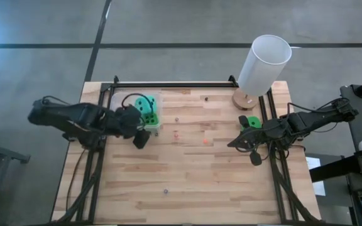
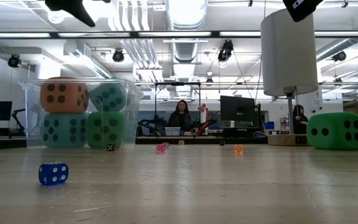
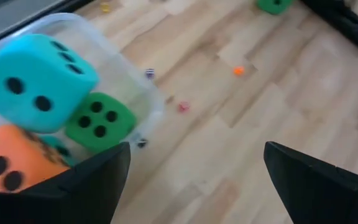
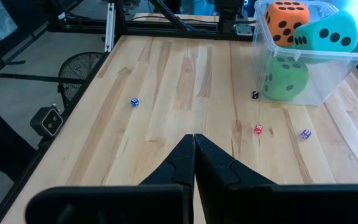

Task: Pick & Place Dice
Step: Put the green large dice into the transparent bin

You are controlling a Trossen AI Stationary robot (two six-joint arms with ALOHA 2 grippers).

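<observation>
**4 dice in the tub, 1 outside**

The clear tub (image 1: 157, 100) is holding 4 soft cubes with black pips: an orange die (image 4: 286, 21), a teal die (image 4: 325, 35), a green die (image 4: 286, 78) and, seen through its wall, a second teal die (image 2: 65, 129). Another green die (image 1: 251, 121) is sitting well apart from the tub, by the white cylinder (image 1: 264, 64). The left gripper (image 1: 141, 139) is hovering just beside the tub, fingers spread apart. The right gripper (image 1: 234, 143) is waiting near the lone green die, fingers pressed together, empty.
</observation>
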